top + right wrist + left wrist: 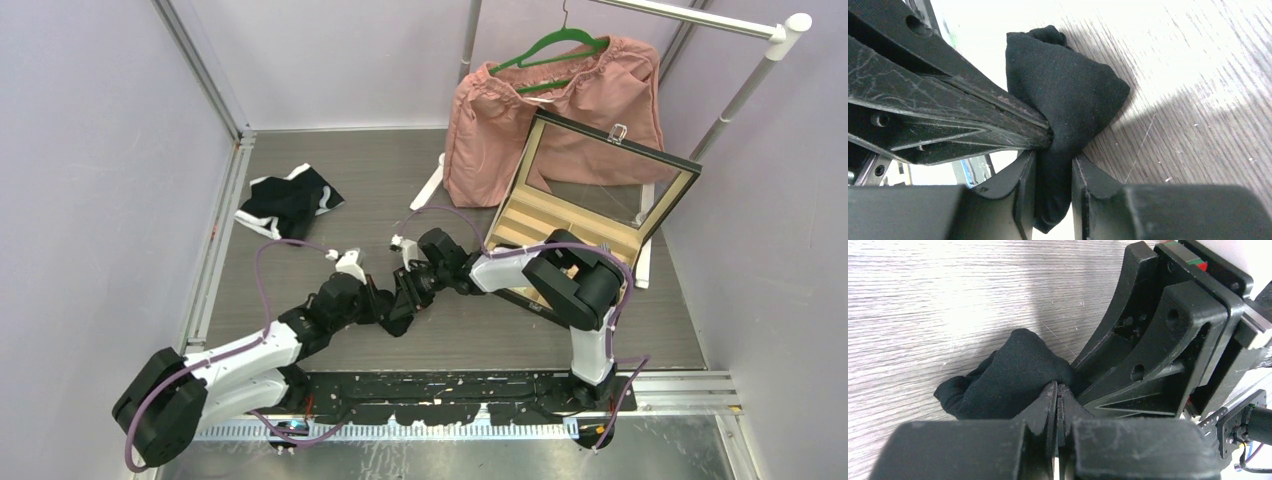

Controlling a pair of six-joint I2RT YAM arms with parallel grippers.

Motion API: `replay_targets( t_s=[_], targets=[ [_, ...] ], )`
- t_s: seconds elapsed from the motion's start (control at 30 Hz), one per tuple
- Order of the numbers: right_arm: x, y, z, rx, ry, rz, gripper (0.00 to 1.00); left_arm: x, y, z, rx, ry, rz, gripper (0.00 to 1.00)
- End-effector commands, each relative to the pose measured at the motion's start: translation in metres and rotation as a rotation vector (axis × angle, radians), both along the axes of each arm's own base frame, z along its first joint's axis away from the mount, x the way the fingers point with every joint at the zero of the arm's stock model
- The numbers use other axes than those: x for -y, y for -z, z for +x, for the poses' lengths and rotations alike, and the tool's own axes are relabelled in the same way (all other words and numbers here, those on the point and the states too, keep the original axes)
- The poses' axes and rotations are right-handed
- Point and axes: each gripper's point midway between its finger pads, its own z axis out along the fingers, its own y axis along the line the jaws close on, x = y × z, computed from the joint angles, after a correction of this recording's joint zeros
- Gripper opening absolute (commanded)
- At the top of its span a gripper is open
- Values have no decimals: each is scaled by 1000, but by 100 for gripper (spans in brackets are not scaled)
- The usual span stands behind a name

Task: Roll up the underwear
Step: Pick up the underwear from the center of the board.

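The black underwear bundle (1068,95) lay on the tabletop (400,180) near the middle of its near half, bunched into a tight wad, with both arms meeting over it. The left fingers (1045,400) were pressed fully together, and their tips were buried in the cloth's edge, apparently nipping a thin fold; I judge this was an anchor so the wad could not spring open. The right fingers (1020,175) stood partly closed from the opposite side, with a thick neck of the same cloth squeezed between them and touching both pads, probably to take over the hold or tighten the roll. Clamping from two sides kept the soft cloth compact rather than letting it slump flat. Well apart, at the far left, a loose heap of black and white briefs (288,203) waited untouched. At the far right, an open slatted case (610,145) sat below a pink garment (480,130) on a green hanger (555,45).
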Motion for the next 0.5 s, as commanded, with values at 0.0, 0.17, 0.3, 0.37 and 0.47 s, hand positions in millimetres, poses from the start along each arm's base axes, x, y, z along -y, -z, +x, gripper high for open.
replay_targets(
  t_s=[0.0, 0.17, 0.3, 0.37, 0.47],
  targets=[
    [26, 62, -14, -36, 73, -178, 21, -17, 13, -15, -58, -12, 68, 1],
    [28, 58, -14, -34, 103, -157, 8, -25, -29, -10, 2, -55, 56, 1],
    [26, 33, -4, 34, 142, -113, 1, -38, -69, -6, 71, -110, 48, 6],
    [24, 15, 3, 80, 164, -82, 1, -46, -80, -7, 86, -134, 51, 9],
    [27, -10, 11, 153, 179, -63, 1, -54, -86, -10, 91, -157, 61, 13]
  ],
)
